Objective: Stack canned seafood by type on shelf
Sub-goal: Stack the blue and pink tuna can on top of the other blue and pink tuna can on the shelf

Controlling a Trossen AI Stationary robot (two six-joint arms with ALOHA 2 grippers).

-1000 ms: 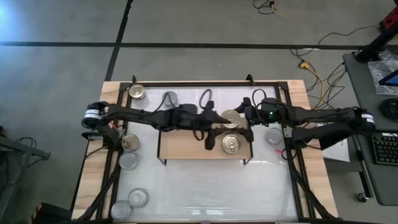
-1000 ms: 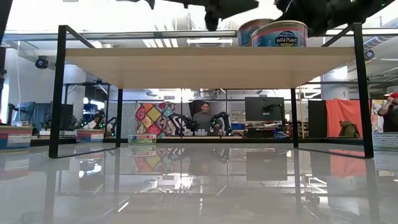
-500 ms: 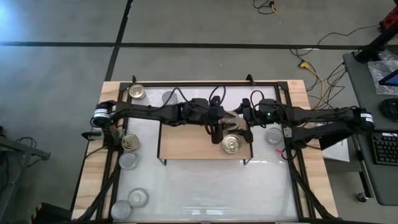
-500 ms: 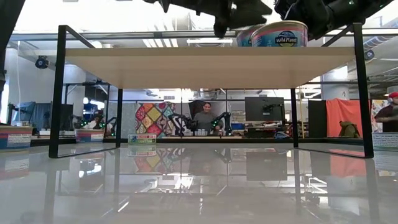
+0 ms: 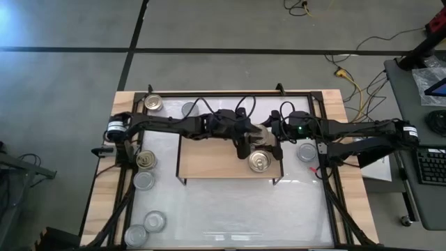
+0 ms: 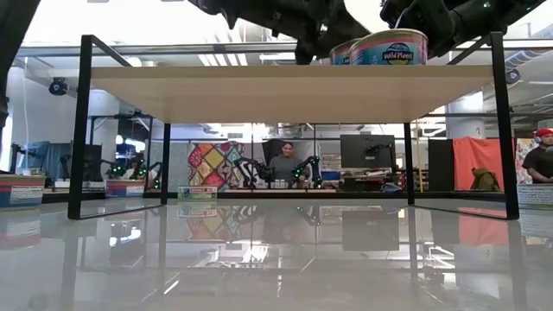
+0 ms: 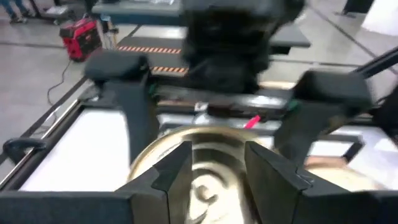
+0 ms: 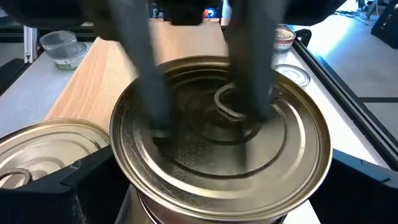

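Gold-topped can point(image 8: 221, 146) upright on shelf point(image 5: 209, 162)

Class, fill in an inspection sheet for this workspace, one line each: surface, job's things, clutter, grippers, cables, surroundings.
Surface: white tabletop with a wooden border, glossy.
Job's things: shelf holds a gold-topped can at its right end, with a second gold-topped can behind it under both grippers; more cans sit along the table's left edge, one silver-topped can sits right of the shelf.
Clutter: nothing seen.
Grippers: left gripper is over the second can's top; right gripper is open beside that can.
Cables: loose cables on the floor beyond the table.
Surroundings: desk with keyboard to the right; a person seated in the background.
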